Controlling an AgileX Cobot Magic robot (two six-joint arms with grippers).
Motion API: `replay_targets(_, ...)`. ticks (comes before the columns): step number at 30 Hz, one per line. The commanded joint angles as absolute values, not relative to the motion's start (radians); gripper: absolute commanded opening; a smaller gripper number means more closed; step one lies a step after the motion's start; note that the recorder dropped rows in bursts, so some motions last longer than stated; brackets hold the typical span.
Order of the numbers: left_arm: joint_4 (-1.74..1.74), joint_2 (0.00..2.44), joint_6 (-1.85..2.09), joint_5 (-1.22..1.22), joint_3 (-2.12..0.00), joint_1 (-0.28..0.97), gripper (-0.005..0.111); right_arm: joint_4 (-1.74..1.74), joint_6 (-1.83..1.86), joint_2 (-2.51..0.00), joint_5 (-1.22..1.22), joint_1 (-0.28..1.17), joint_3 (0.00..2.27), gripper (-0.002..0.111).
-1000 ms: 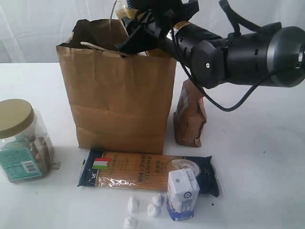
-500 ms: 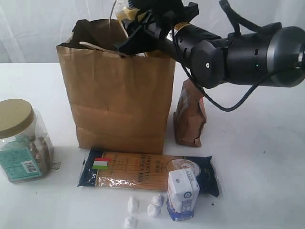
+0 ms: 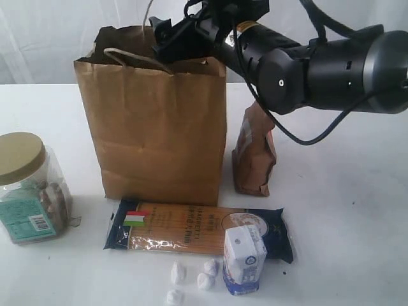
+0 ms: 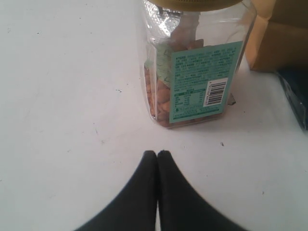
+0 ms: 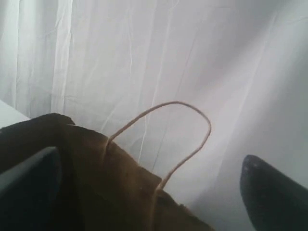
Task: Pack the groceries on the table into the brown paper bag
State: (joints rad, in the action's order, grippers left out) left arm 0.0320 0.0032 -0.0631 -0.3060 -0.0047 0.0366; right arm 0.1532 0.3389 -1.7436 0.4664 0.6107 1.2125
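Closed tool near gold-lidded clear jar

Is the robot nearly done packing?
Not nearly. The open right gripper hovers empty above the brown paper bag, whose inside is hidden. The jar, spaghetti packet, carton and brown pouch sit on the table, unpacked. The left gripper is shut near the jar.

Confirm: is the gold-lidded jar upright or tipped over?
Upright: the gold-lidded clear jar stands base-down on the table, not lying on its side.
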Motion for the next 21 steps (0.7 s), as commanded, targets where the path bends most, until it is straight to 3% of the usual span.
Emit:
replay_targets(1, 0.037, 0.000, -0.062, -0.306, 0.000, 0.045, 0.000, 0.143, 0.333, -1.736, 0.475, 0.607, 1.220, 0.094)
replay_targets(21, 0.037, 0.000, -0.062, -0.306, 0.000, 0.045, 0.000, 0.139, 0.333, -1.591, 0.443, 0.607, 1.208, 0.094)
